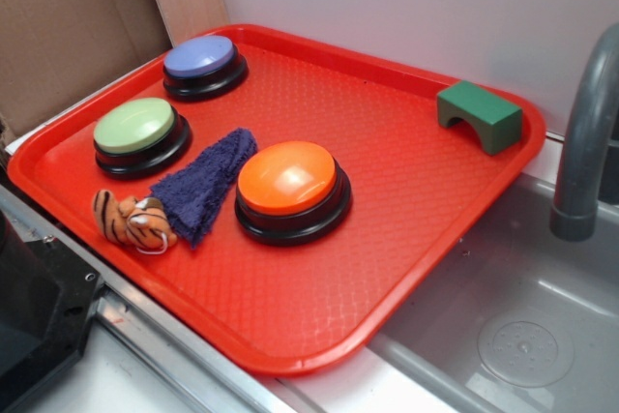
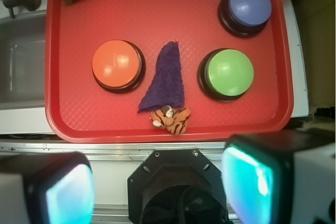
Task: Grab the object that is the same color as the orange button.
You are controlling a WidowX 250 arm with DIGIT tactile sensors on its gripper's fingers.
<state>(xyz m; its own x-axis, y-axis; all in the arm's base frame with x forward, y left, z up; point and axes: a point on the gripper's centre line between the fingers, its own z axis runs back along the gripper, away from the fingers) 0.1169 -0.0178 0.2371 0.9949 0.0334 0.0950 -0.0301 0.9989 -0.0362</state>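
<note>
A small plush tiger (image 1: pixel 133 221), orange with black stripes, lies at the near left edge of the red tray (image 1: pixel 387 239), touching the wide end of a dark blue cloth (image 1: pixel 205 183). It also shows in the wrist view (image 2: pixel 171 118). The orange button (image 1: pixel 288 189) stands right of the cloth, and shows in the wrist view (image 2: pixel 117 64). My gripper (image 2: pixel 157 190) is high above the robot base, short of the tray's near edge, jaws wide apart and empty. It does not show in the exterior view.
A green button (image 1: pixel 137 134) and a blue-purple button (image 1: pixel 203 65) stand at the tray's left and back. A green arch block (image 1: pixel 479 115) sits at the far right corner. A grey sink (image 1: pixel 522 326) and faucet (image 1: pixel 585 142) lie to the right.
</note>
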